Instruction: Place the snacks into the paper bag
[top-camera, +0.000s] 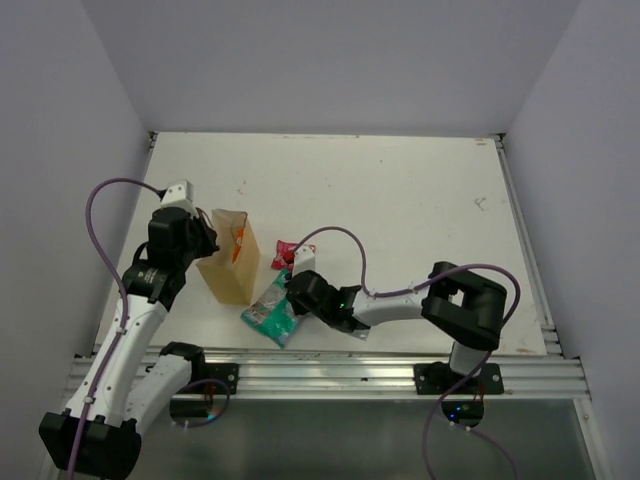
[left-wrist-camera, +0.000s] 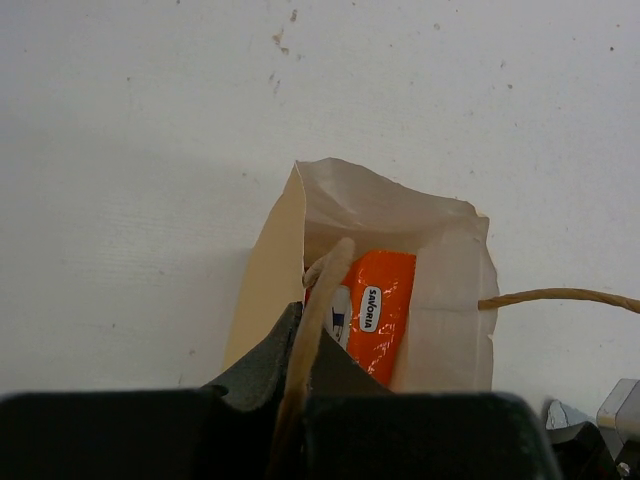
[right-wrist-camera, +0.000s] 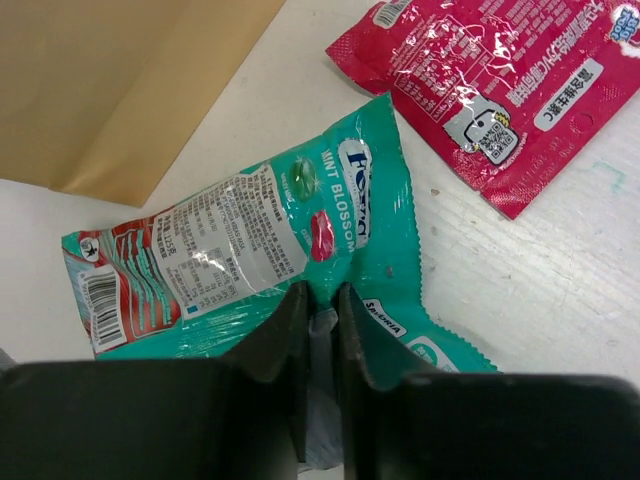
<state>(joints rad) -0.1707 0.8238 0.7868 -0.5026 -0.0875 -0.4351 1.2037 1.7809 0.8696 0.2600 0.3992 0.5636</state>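
Note:
The tan paper bag (top-camera: 230, 262) stands upright at the left. My left gripper (top-camera: 205, 240) is shut on its near rim and handle, seen edge-on between the fingers in the left wrist view (left-wrist-camera: 312, 320). An orange-red packet (left-wrist-camera: 380, 310) lies inside the bag (left-wrist-camera: 450, 300). The teal-green bag (top-camera: 270, 315) lies flat by the bag's base (right-wrist-camera: 110, 80). My right gripper (top-camera: 295, 290) is over the teal bag (right-wrist-camera: 230, 240), closing (right-wrist-camera: 320, 295) on it. The small red packet (right-wrist-camera: 490, 80) lies beside it, right of the paper bag (top-camera: 283, 253).
A thin tan handle cord (left-wrist-camera: 560, 296) sticks out from the bag's right side. The aluminium rail (top-camera: 350, 365) runs along the table's near edge, just below the teal bag. Grey walls close in the table on three sides.

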